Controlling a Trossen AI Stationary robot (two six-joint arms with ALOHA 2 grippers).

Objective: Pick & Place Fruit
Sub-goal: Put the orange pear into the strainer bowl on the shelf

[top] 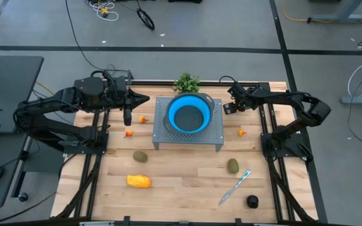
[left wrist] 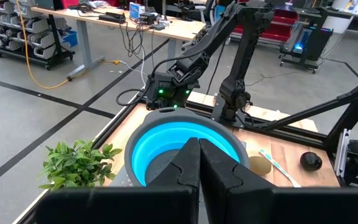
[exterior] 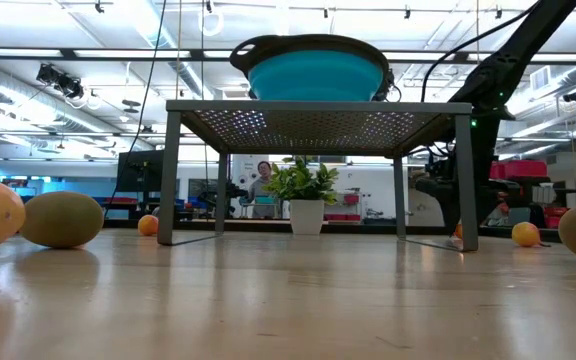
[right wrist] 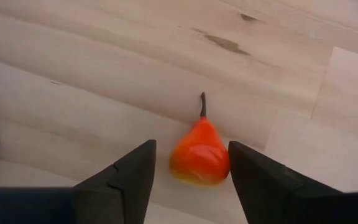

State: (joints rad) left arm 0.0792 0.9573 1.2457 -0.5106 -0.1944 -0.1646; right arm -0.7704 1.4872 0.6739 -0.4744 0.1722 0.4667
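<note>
A pale wooden table (top: 181, 179) sits in a grey-floored workshop, benches and cables behind it; at its centre a perforated metal stand (top: 188, 133) lifts a blue collapsible bowl (top: 188, 115) off the boards, presumably so fruit can be dropped in from above, with a green plant sprig (top: 186, 82) just beyond it at twelve o'clock. The fruit lies scattered round the stand: two tiny orange pieces (top: 129, 132) at about nine o'clock, a small orange pear-shaped one (top: 241, 132) at three, olive ovals (top: 140, 156) at seven and (top: 232, 166) at five, a yellow-orange oblong (top: 139, 181) farther out at seven, a black round one (top: 252, 201) beside the knife (top: 235, 186) at five. The right gripper (right wrist: 191, 171) hangs over another pear-shaped piece (right wrist: 199, 154), its fingers (right wrist: 132, 177) moderately apart and straddling the fruit without visibly touching it, stem pointing away, which reads as lining up for a pinch across the widest part; nothing is held yet. The left gripper (left wrist: 199, 165) waits at the stand's nine o'clock edge, fingers pressed together and empty, probably parked clear of the bowl. No fruit shows in the bowl yet.
</note>
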